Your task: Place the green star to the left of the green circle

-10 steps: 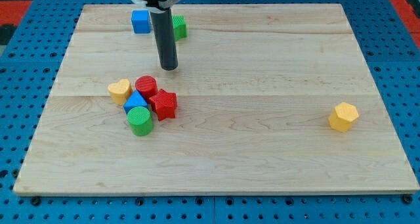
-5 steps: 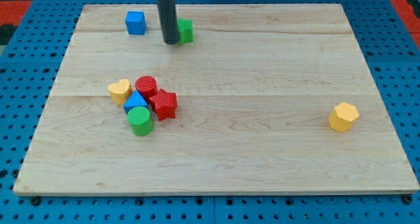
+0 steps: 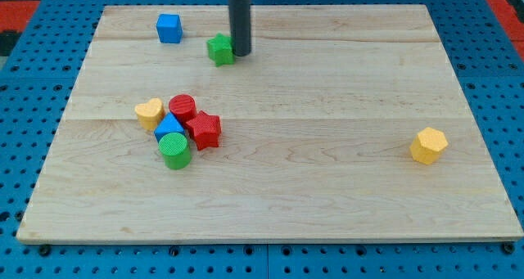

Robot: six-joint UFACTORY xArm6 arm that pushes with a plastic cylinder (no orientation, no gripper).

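Note:
The green star (image 3: 219, 48) lies near the view's top, left of centre. My tip (image 3: 241, 53) stands just right of it, touching or almost touching its right side. The green circle (image 3: 174, 150) sits at the view's left, at the bottom of a tight cluster of blocks, well below and a little left of the star.
The cluster holds a yellow heart (image 3: 149, 112), a red circle (image 3: 182, 107), a blue triangle (image 3: 169, 127) and a red star (image 3: 204, 130). A blue cube (image 3: 169, 28) sits at top left. A yellow hexagon (image 3: 428, 145) sits at far right. The wooden board (image 3: 327, 189) has blue pegboard around it.
My tip moved up from the board's middle, passed the green star's left side, and now stands on its right. The star has slid slightly down and left.

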